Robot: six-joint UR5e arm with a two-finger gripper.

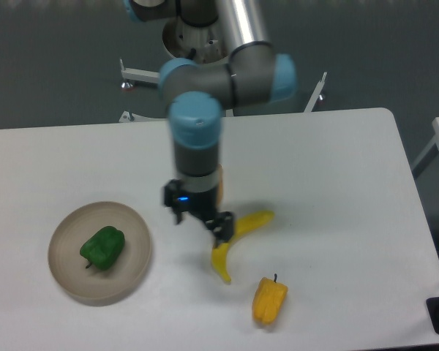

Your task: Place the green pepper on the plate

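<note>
The green pepper (102, 248) lies on the beige plate (73, 281) at the table's left front, with nothing touching it. My gripper (200, 221) hangs well to the right of the plate, above the table near the banana. Its fingers stand apart and hold nothing, so it is open.
A yellow banana (238, 235) lies just right of and below the gripper, partly covered by it. A yellow-orange pepper (270, 300) sits near the front edge. The arm hides what lies behind the gripper. Metal brackets (139, 74) stand past the table's far edge.
</note>
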